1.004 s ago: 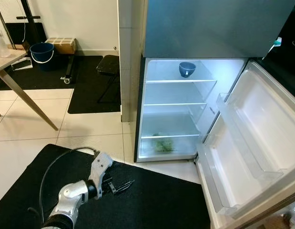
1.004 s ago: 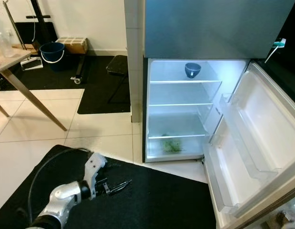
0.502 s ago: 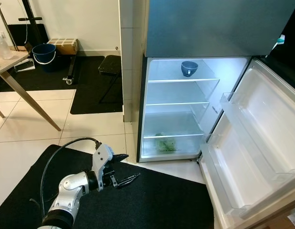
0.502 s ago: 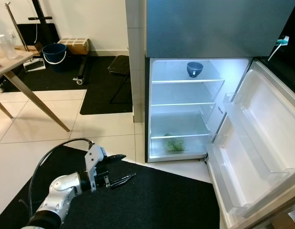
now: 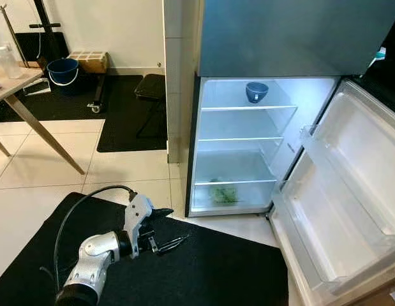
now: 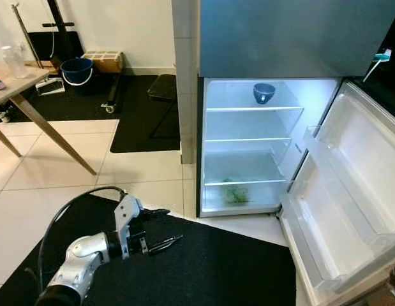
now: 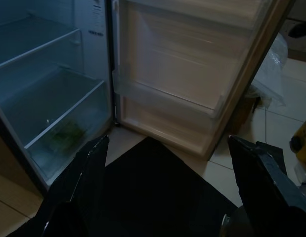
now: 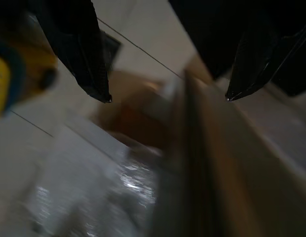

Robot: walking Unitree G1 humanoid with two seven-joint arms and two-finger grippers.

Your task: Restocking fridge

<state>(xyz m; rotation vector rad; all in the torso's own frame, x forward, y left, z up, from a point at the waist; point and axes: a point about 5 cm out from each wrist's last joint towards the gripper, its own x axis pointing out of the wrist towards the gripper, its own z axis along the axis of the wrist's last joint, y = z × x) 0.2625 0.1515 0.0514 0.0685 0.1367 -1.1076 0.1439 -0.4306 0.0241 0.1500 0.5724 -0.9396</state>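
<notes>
The fridge (image 5: 261,38) stands straight ahead, beside a white pillar (image 5: 178,76), with its lower compartment lit and its door (image 5: 347,197) swung wide to the right, the door's inner racks bare. On the fridge's top shelf (image 5: 245,107) sits a blue cup (image 5: 256,92), toward the right side. The middle shelf (image 5: 238,138) carries nothing, and below the lowest shelf, in the fridge's bottom drawer (image 5: 230,194), lies something green (image 5: 223,192), too blurred to name. In front of the fridge a black mat (image 5: 203,268) covers the floor, its far corner just short of the fridge's foot. Over that mat, left of the fridge's open front, the left gripper (image 5: 166,228) hangs low on its silver arm (image 5: 95,255), a black cable (image 5: 82,204) looping over it; its two fingers (image 5: 175,241) point toward the fridge and stand well apart, with nothing between them. The left wrist view looks between those spread fingers (image 7: 78,182) at the fridge's lower shelves and door. The right gripper (image 8: 167,96) hangs by the fridge door's outer edge, its fingers (image 8: 78,49) parted and empty, over blurred floor and something yellow (image 8: 4,84). Farther left of the fridge are a second black mat (image 5: 130,115) with a dark stool (image 5: 151,86), a blue bucket (image 5: 62,70), a cardboard box (image 5: 89,60) and a table (image 5: 12,86) with a slanted leg.
</notes>
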